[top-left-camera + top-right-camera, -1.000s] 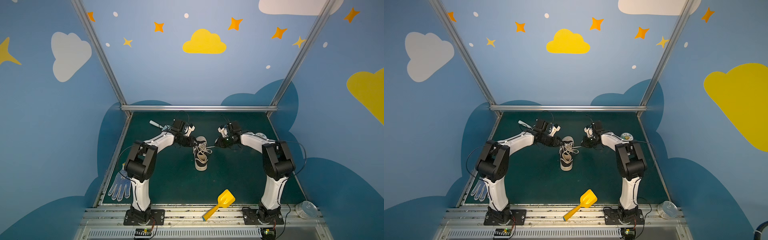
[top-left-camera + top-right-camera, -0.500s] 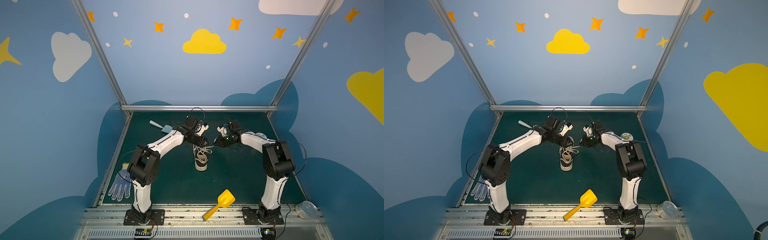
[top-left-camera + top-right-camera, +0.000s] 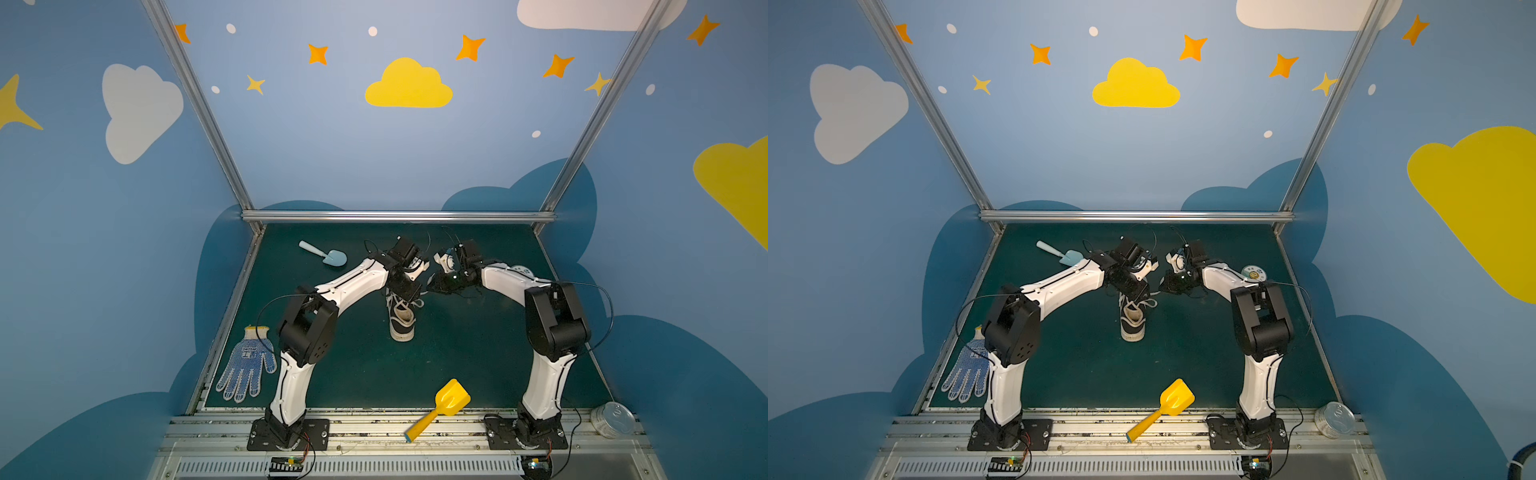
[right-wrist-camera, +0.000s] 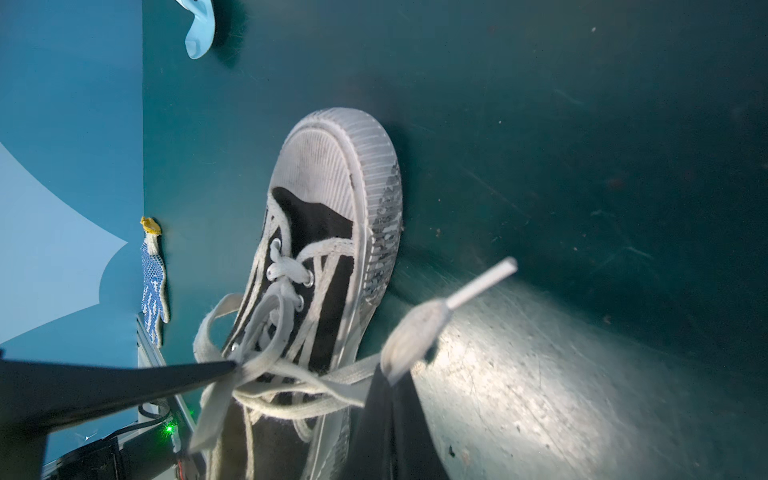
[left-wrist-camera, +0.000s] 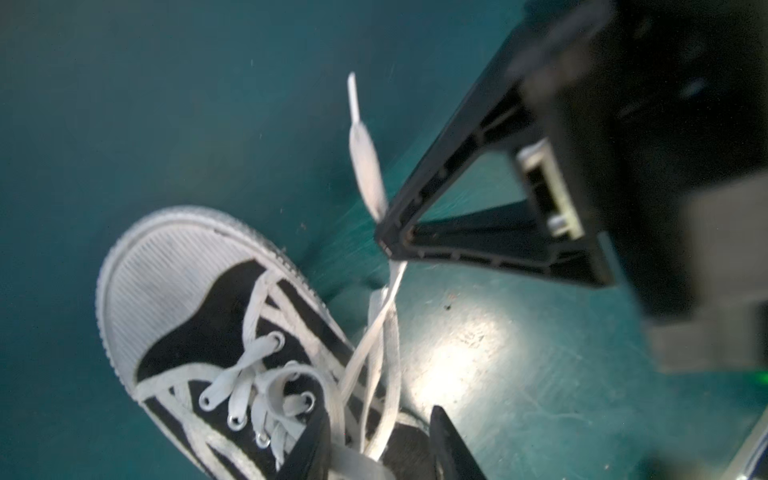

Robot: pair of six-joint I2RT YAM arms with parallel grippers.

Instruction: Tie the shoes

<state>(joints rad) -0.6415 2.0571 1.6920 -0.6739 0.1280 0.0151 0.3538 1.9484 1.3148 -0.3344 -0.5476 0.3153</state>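
Shoe [image 3: 402, 320] stands mid table [image 3: 457, 365], nearer far edge, heel toward near edge. Laces [image 4: 291, 378] crossed loosely above tongue. No tight knot or bow seen, so most of tying judged still to do.

Right end effector [image 5: 388, 239] pressed together, pinching lace near aglet. Left end effector [image 3: 409, 296] over tongue, tip touching lace; cannot tell if gripping.

Versus second ago: left arm swung in from left-edge side to above shoe; right barely moved.

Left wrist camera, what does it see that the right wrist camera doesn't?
Only the left wrist view shows the right end effector from outside, pinched shut on a lace end. Only the right wrist view shows the dotted glove and the light blue shovel. Both show the black sneaker, its white toe cap and loose cream laces on the green mat.
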